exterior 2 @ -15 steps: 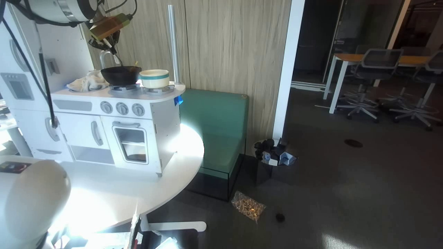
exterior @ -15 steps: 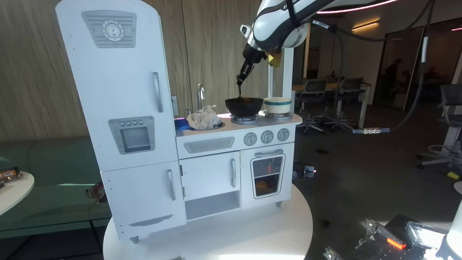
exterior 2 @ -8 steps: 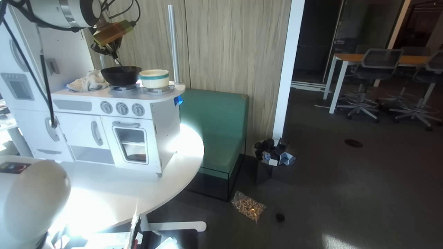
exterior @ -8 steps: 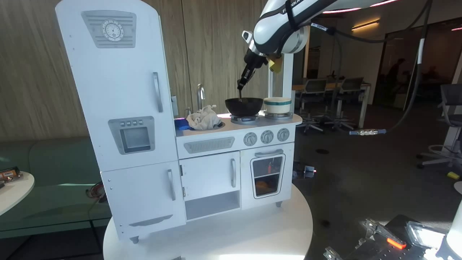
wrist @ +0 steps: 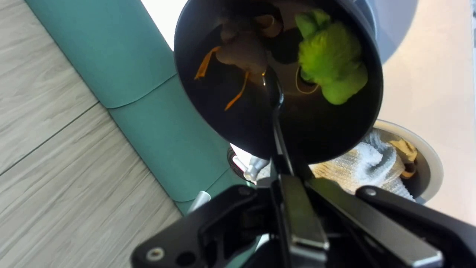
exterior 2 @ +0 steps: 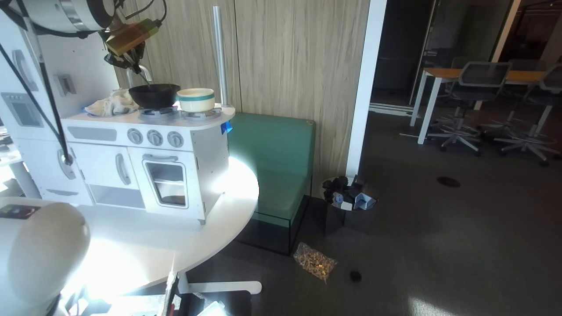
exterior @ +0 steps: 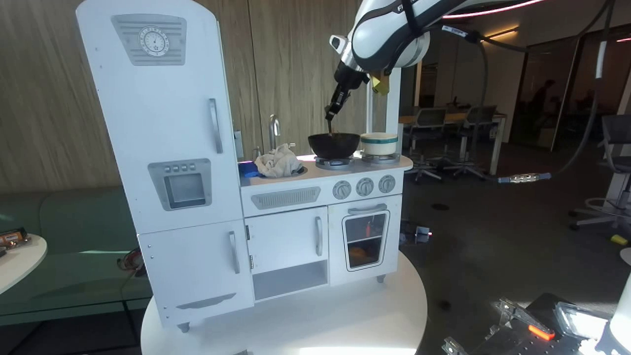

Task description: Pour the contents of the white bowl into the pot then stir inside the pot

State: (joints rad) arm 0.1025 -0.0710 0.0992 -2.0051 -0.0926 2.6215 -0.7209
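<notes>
Pot (exterior: 334, 148) seated on its burner (exterior: 334, 163); taken as landmark. Gripper (exterior: 330, 115) above the pot, jaws drawn narrow, pinching the handle of the spoon (wrist: 278, 124), whose head lies inside the pot. Change over the last second: gripper shifted slightly sideways above the pot; a yellow scrap that stuck up over the pot's rim a second ago no longer shows there. Reading: a stirring stroke under way, so the task is probably in its second half. Inside the pot: green piece (wrist: 331, 59) near the wall, orange strips (wrist: 205, 63) toward the opposite wall, pale piece (wrist: 243, 54) between, just beside the spoon head, contact unclear. Teal-banded bowl (exterior: 379, 145), presumably the white one, upright just beside the pot; interior not visible, so emptying unconfirmed. Next pass should probably reach the green piece without shoving the pot.
</notes>
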